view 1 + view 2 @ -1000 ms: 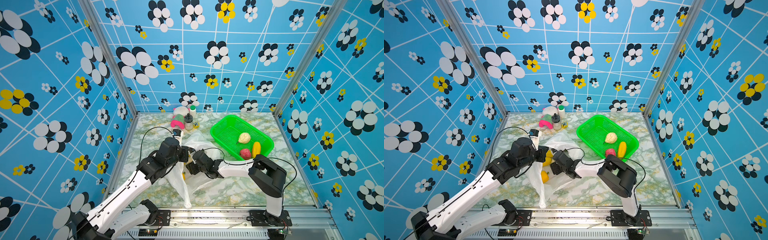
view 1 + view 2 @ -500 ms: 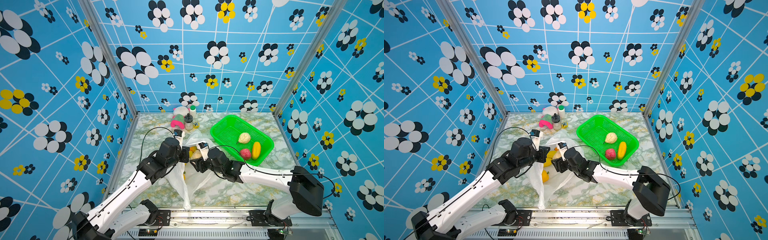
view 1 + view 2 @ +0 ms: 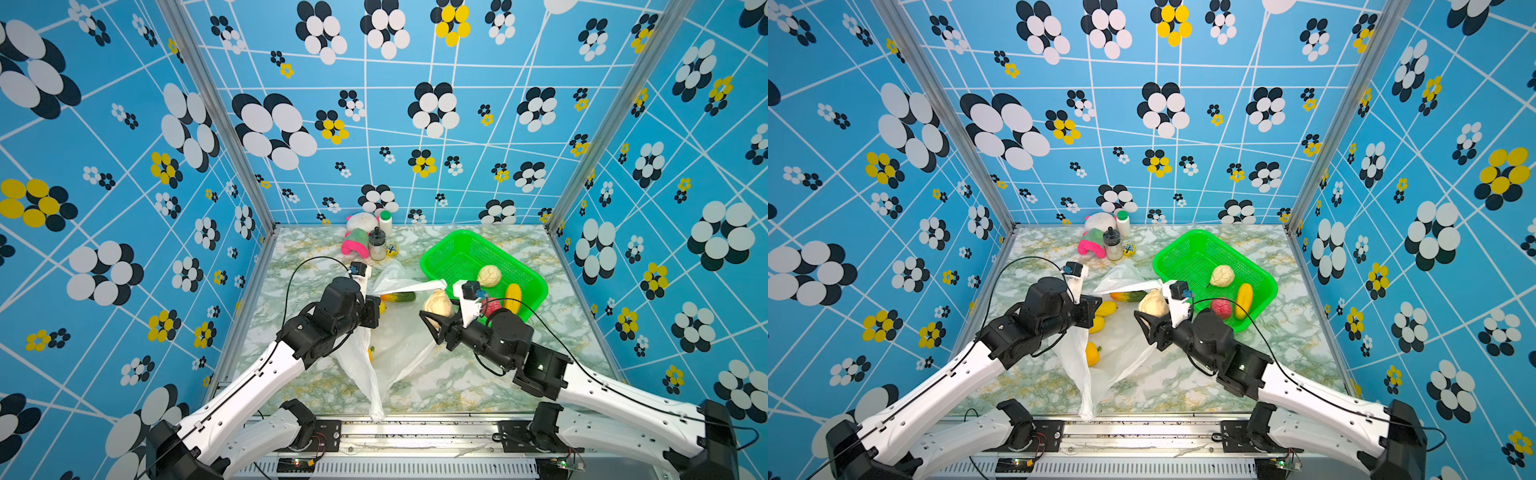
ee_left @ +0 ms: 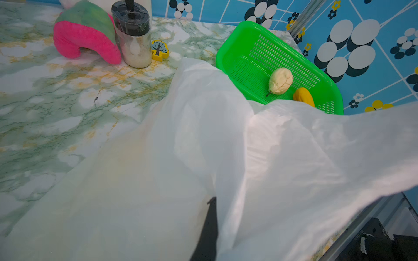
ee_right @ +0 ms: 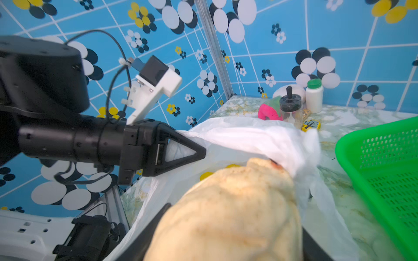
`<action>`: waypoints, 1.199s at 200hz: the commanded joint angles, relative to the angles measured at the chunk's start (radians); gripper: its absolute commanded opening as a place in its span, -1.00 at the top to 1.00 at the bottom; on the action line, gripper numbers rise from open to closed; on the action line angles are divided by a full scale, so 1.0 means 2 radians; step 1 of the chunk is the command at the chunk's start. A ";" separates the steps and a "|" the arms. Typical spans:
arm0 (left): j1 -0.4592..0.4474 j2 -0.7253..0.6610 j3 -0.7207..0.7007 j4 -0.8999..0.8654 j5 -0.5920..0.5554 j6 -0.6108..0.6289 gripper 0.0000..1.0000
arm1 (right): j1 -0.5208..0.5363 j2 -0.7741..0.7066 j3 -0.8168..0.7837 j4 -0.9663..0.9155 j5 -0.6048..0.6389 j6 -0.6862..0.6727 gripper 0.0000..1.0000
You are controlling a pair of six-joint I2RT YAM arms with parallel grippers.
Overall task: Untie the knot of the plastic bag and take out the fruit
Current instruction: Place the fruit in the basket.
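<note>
The white plastic bag (image 3: 390,345) lies slack mid-table with its mouth gaping; the knot is out of view. My left gripper (image 3: 376,309) is shut on the bag's edge film (image 5: 248,135) and holds it up. My right gripper (image 3: 436,311) is shut on a cream pear (image 3: 1152,301), held above the bag beside the green basket (image 3: 449,253). In the bag lie yellow mangoes (image 3: 1106,308), a green-orange fruit (image 3: 1128,296) and a yellow-orange fruit (image 3: 1092,353). In the basket lie a cream pear (image 3: 489,275), a red bumpy ball (image 3: 492,306) and a yellow mango (image 3: 512,298).
At the back stand a pink-and-green plush toy (image 3: 355,245), a clear jar with a black lid (image 3: 377,245), a white bottle with a green cap (image 3: 385,222) and a small yellow tree block (image 4: 160,50). Blue patterned walls close in three sides.
My right gripper has come up out of the bag with the cream pear and moved right toward the basket. The left gripper has kept its hold on the bag.
</note>
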 commanded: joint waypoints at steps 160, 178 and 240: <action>0.002 0.006 -0.003 0.011 -0.002 -0.009 1.00 | -0.226 -0.001 0.018 -0.154 0.124 0.056 0.24; 0.002 0.017 0.011 -0.006 0.002 -0.009 1.00 | -0.304 0.030 0.015 -0.152 0.071 0.091 0.24; 0.006 0.006 0.057 -0.067 -0.011 -0.009 1.00 | -0.431 0.196 0.042 -0.104 -0.056 0.139 0.27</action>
